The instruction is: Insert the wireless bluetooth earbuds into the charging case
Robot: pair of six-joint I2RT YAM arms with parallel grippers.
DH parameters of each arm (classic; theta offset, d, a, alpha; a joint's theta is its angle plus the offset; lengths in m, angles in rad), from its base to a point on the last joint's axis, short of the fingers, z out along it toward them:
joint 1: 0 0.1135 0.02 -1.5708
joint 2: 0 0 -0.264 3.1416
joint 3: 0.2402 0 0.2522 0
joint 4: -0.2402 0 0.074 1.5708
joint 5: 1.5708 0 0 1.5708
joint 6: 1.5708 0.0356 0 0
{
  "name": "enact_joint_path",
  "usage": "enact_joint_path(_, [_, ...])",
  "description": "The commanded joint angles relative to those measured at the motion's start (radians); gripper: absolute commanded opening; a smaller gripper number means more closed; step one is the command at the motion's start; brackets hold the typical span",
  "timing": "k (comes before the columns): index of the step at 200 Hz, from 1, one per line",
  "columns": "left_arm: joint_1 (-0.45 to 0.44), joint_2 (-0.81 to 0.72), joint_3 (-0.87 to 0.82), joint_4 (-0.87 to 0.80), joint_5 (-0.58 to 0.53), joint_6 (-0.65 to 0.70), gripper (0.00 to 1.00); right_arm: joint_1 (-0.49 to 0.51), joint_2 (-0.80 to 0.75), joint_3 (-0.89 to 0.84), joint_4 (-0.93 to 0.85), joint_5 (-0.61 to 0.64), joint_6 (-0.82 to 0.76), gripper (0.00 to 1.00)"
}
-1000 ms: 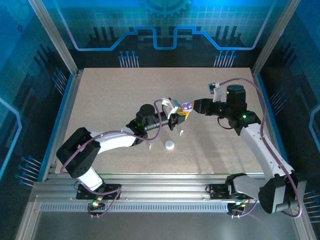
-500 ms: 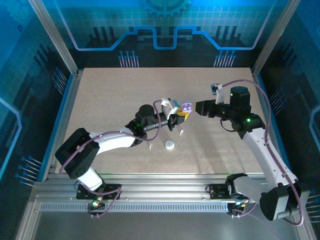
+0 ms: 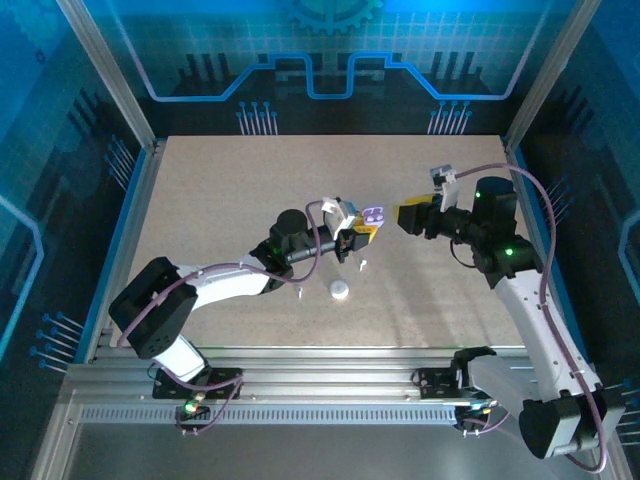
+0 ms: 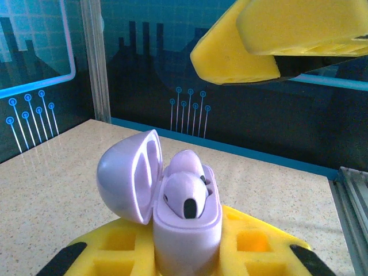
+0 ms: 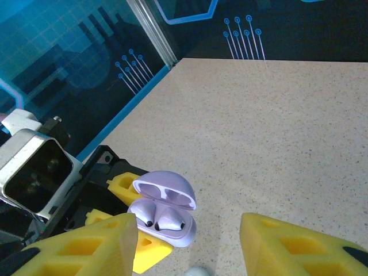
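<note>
above the middle of the tabletop (image 3: 220, 200), the left claw (image 3: 362, 233) grips the purple charging case (image 4: 187, 233), lid (image 4: 129, 175) open, both purple earbuds (image 4: 185, 198) seated inside. right claw (image 5: 190, 241) hangs near, parted and empty. next move, i think: press the lid shut gently.

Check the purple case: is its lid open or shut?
Open. The lid stands tipped back off the case, and two purple earbuds sit in its sockets.
</note>
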Motion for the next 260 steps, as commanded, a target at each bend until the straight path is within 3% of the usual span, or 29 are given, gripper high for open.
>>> enact_joint_path(1, [-0.007, -0.035, -0.018, 0.03, 0.024, 0.016, 0.15, -0.016, -0.017, -0.018, 0.03, -0.024, -0.033, 0.51])
enact_joint_path(260, [-0.006, -0.067, -0.049, 0.023, 0.02, 0.023, 0.15, -0.037, -0.085, -0.072, 0.108, -0.062, -0.137, 0.54])
